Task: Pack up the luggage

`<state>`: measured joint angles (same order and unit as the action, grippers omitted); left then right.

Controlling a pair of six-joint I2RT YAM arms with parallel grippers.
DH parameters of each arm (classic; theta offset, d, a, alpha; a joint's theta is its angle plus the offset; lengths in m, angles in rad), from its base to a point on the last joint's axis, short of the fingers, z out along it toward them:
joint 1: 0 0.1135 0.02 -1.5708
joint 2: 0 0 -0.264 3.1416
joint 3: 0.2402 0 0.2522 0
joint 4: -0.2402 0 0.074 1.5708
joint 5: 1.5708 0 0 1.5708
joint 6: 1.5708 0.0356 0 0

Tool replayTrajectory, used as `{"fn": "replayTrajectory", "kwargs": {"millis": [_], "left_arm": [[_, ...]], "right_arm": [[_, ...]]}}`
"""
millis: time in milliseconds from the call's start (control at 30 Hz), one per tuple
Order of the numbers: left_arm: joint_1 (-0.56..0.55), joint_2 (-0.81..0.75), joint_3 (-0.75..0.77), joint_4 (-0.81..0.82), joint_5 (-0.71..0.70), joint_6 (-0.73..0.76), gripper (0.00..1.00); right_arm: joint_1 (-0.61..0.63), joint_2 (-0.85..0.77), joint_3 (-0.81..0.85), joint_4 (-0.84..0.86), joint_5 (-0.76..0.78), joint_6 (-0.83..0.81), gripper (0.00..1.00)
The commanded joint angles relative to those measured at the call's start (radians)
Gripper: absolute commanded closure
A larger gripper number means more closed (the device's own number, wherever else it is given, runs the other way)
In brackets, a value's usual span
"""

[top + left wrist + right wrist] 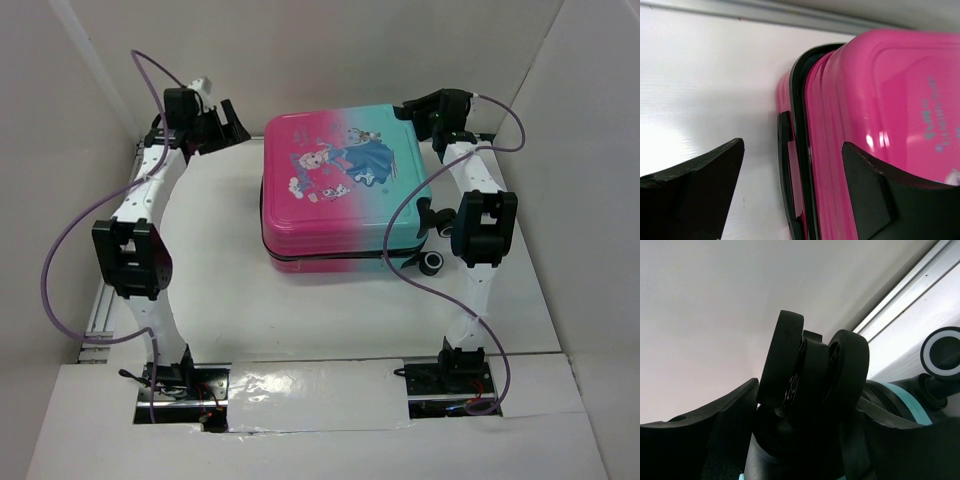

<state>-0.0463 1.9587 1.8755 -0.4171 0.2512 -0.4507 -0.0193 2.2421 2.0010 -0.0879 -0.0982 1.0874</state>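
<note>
Right claw (807,395) was closed on a twin black wheel (787,355) at the far right corner of the suitcase (330,200), one finger against each outer face of the pair. A second wheel (942,352), black with a white ring, showed past it to the right.

Left claw (792,146) stood wide open and held nothing. It hung at the far left corner of the case, with one finger (700,185) over the white table (220,260) and the other (875,190) over the pink shell. A black side handle (786,165) sat on the case's edge between them.

One suitcase lay flat and closed in the middle of the table between the two arms, pink on its left half and teal on its right. At least two more wheels (432,263) stuck out at its near right end.

One cartoon print (335,165) of a figure in a blue dress covered the lid. Faint blue lettering (935,117) on the pink shell was too blurred to read.
</note>
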Motion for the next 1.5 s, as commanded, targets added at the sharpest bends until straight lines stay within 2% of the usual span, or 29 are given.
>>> {"fn": "replayTrajectory", "kwargs": {"millis": [0, 233, 533, 1067, 1300, 1467], "left_arm": [[0.016, -0.115, 0.007, 0.055, 0.031, -0.002, 0.08], [0.034, -0.139, -0.145, 0.078, 0.008, -0.002, 0.08], [0.034, -0.104, -0.346, 0.149, 0.002, -0.022, 0.09], [0.034, -0.07, -0.397, 0.232, 0.108, -0.032, 0.1], [0.025, -0.07, -0.407, 0.268, 0.129, -0.042, 0.1], [0.025, -0.08, -0.431, 0.305, 0.138, -0.051, 0.1]], "right_arm": [[0.015, 0.011, -0.001, 0.024, -0.009, -0.227, 1.0], [0.015, -0.018, -0.001, 0.073, -0.057, -0.227, 1.0], [0.005, -0.133, -0.067, 0.235, -0.136, -0.224, 1.0], [-0.004, -0.219, -0.088, 0.27, -0.135, -0.233, 1.0], [-0.014, -0.142, 0.024, 0.234, -0.136, -0.233, 1.0], [-0.025, -0.013, 0.195, 0.169, -0.21, -0.224, 1.0]]}}
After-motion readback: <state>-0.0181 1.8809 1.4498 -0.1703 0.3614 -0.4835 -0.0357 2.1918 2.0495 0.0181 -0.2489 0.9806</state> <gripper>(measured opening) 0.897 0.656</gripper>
